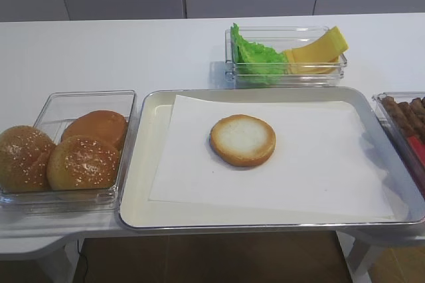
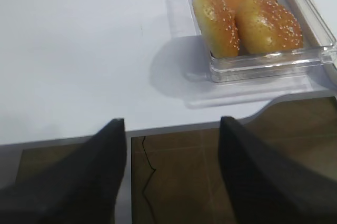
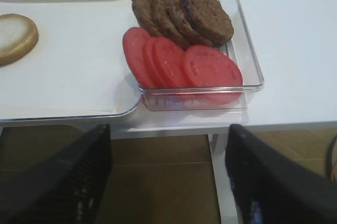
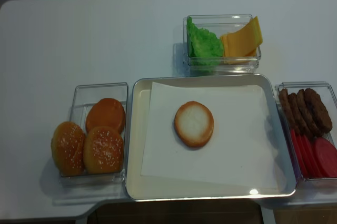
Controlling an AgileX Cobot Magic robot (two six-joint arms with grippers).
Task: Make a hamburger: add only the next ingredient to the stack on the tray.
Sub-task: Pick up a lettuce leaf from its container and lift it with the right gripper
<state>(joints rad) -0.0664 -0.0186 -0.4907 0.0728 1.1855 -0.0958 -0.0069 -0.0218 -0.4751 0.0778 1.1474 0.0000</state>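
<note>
Tray: silver, centre of the overhead view, lined with white paper.
Bun half: cut face up, lying alone on the paper near the middle of the tray.
Lettuce: in the left part of a clear box above the tray, upper centre of the frame; cheese beside it on the right.
Buns: three domed ones in a box left of the tray.
Patties, tomato: share a box right of the tray.
Right gripper: jaws spread wide, holding nothing, low at the table's near edge.
Left gripper: jaws wide apart, empty, above the table edge.
</note>
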